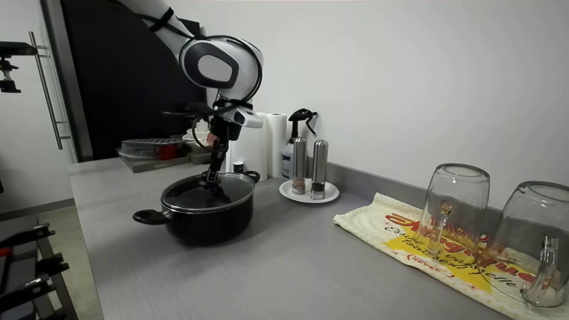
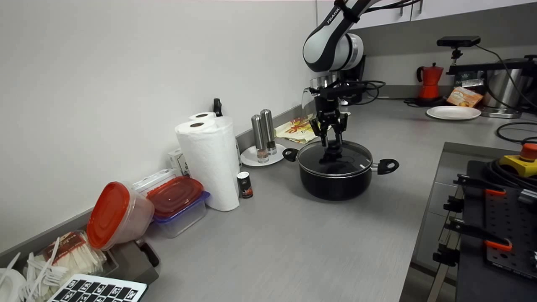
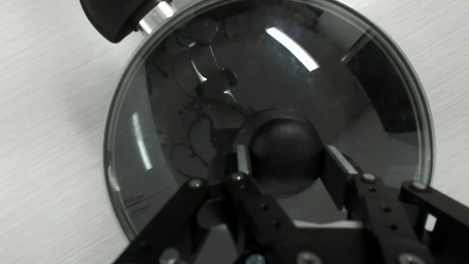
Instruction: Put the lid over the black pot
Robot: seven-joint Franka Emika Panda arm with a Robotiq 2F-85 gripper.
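Observation:
The glass lid [image 1: 238,186] lies flat on the black pot [image 1: 209,229], its metal rim along the pot's top edge. Both also show in an exterior view, the lid [image 2: 354,157] level on the pot [image 2: 335,186]. My gripper [image 1: 212,177] points down at the lid's centre. In the wrist view the fingers [image 3: 285,159] stand on both sides of the dark round knob [image 3: 287,143] and touch it. The lid's glass [image 3: 329,88] fills most of that view, and one pot handle [image 3: 113,16] shows at top left. The pot's inside looks dark through the glass.
Two steel mills [image 1: 319,166] stand on a white plate [image 1: 291,194] beside the pot. Paper towel rolls [image 2: 205,163] and a small dark shaker [image 2: 245,184] are near the wall. Glass mugs [image 1: 458,209] stand on a yellow cloth [image 1: 378,218]. Food containers [image 2: 121,214] line the wall.

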